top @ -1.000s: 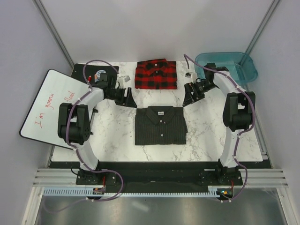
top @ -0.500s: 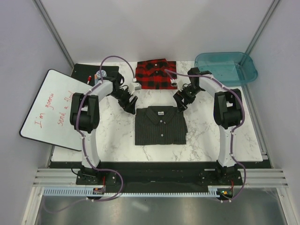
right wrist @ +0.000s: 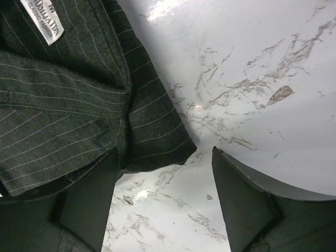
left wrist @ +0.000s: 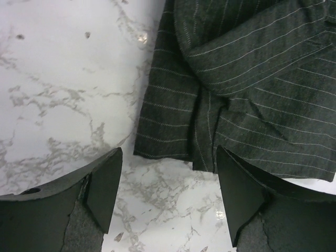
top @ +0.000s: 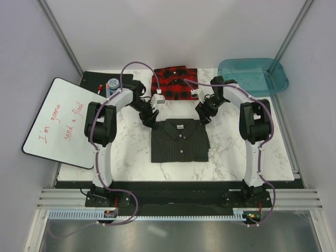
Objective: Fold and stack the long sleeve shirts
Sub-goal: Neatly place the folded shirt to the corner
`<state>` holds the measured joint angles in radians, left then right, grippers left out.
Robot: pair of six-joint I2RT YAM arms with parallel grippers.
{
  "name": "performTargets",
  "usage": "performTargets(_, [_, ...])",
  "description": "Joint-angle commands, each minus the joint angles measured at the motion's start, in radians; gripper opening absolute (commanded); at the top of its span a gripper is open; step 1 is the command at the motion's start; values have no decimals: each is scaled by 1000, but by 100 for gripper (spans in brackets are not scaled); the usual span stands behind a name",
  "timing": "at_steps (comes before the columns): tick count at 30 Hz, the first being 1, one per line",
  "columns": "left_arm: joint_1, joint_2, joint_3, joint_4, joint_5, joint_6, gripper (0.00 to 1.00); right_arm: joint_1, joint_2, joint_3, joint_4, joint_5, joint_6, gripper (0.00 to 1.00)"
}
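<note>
White-walled booth around a white marble table, seen from above, with the two arms bolted at its near edge. Off the left edge leans a whiteboard with red handwriting, and at the far right corner a teal plastic tub overhangs the table. In the middle lies the charcoal pinstriped shirt, folded into a neat rectangle, buttons up, collar toward the far side. Just beyond it, apart by a narrow strip of marble, the red-and-black plaid shirt lies folded at the far edge. Both arms reach in to the pinstriped shirt's far corners. The left gripper is low over the far left corner; its wrist view shows the jaws spread wide, the folded corner of cloth lying between the two fingers, nothing pinched. The right gripper is at the far right corner, jaws likewise spread, one finger over the cloth and the other over bare marble. A small white collar label shows in the right wrist view.
</note>
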<state>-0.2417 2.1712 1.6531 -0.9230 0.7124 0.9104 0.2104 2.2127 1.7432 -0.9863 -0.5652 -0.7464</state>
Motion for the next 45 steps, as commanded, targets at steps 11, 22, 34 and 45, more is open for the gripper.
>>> performTargets(11, [-47,-40,-88,-19,16,142,72,32,41,-128,-12,-39,-73,67])
performTargets(22, [-74,-54,-115,12,-31,113,26,47,27,-134,14,-28,-44,26])
performTargets(34, [-16,-148,-9,49,-67,-96,2,44,-80,5,70,-10,88,0])
performTargets(45, [21,-125,201,145,-149,-212,2,40,-94,209,208,114,211,0])
